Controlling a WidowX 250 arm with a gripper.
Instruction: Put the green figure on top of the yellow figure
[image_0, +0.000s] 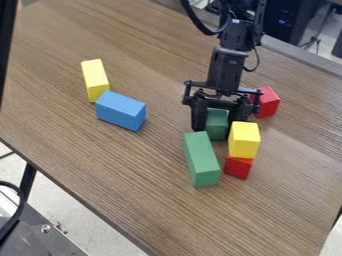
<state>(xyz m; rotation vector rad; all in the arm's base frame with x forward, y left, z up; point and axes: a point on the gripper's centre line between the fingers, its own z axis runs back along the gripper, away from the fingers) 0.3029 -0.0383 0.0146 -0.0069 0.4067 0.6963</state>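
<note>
The gripper (217, 119) is low over the table right of centre, pointing down, shut on a small green block (216, 125) held between its two fingers. Just in front and to the right, a yellow cube (244, 139) sits on top of a red block (238, 167). The green block's lower part shows below the gripper, close behind the yellow cube; whether it touches the table I cannot tell.
A long green block (201, 160) lies in front of the gripper, left of the stack. Behind the stack is another red block (268, 102). At left, a blue block (121, 110) lies beside a long yellow block (95, 80) on the wooden table (127, 175).
</note>
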